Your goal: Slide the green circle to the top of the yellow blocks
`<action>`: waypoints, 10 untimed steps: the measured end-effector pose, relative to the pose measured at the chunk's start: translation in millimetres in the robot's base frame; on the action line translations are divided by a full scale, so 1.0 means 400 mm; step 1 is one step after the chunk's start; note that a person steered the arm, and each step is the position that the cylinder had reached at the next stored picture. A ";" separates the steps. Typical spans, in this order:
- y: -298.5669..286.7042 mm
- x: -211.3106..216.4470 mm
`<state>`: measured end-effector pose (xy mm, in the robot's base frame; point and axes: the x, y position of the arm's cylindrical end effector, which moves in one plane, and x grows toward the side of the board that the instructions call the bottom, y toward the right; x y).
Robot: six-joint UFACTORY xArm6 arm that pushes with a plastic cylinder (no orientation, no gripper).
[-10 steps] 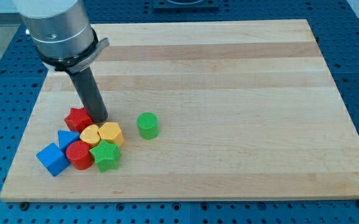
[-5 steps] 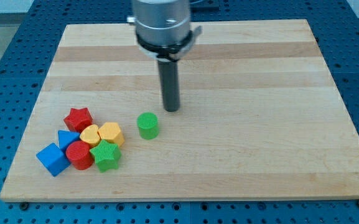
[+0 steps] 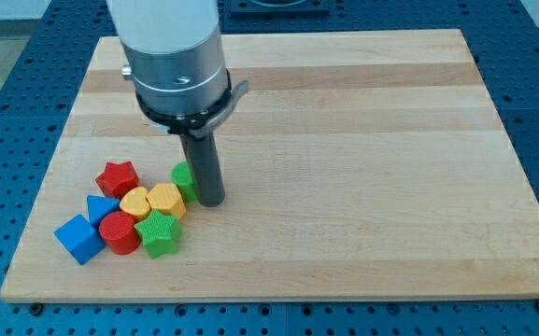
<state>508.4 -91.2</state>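
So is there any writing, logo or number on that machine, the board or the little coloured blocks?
No readable text anywhere in this view.
The grey arm housing: plain, no label or brand visible.
The wooden board: bare wood grain only.
The blocks, such as the green circle beside my tip and the yellow blocks: plain colours, no marks.
The blue perforated table: only holes, no signs.

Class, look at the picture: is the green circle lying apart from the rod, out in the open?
No: the green circle sits against my tip, half hidden behind the rod.
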 end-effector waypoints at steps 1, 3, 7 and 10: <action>-0.007 -0.001; 0.035 -0.046; 0.013 -0.113; -0.087 -0.113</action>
